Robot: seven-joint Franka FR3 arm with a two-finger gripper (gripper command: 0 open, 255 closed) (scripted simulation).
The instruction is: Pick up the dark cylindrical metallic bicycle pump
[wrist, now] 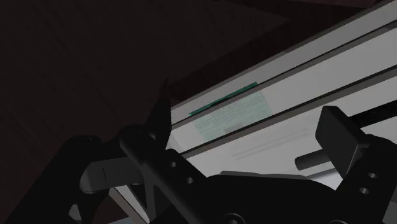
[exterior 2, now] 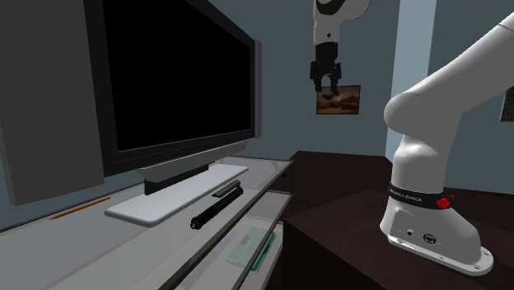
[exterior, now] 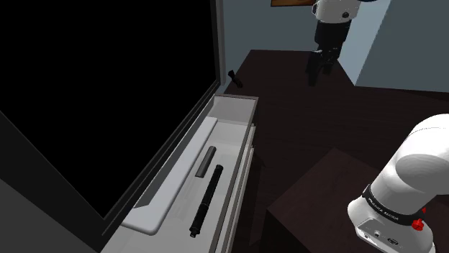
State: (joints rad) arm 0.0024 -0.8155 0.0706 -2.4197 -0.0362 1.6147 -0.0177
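Observation:
The bicycle pump (exterior: pixel 205 200) is a long black cylinder lying on the pale top of the TV stand (exterior: pixel 237 115), just in front of the television's white foot. In the second exterior view the pump (exterior 2: pixel 216 206) lies roughly along the stand's front edge. A short grey cylinder (exterior: pixel 203 162) lies beside its far end. My gripper (exterior: pixel 319 72) hangs high over the dark floor, well away from the pump and past the stand's far end. Its fingers stand apart with nothing between them (exterior 2: pixel 326 82). In the wrist view the open gripper (wrist: pixel 248 137) looks down on the stand's shelves.
A large black television (exterior 2: pixel 181 82) stands close behind the pump. A pale green sheet (exterior 2: pixel 251 247) lies on the lower shelf (wrist: pixel 232 114). A small dark object (exterior: pixel 234 77) sits beyond the stand's far end. My dark base box (exterior: pixel 316 194) is alongside.

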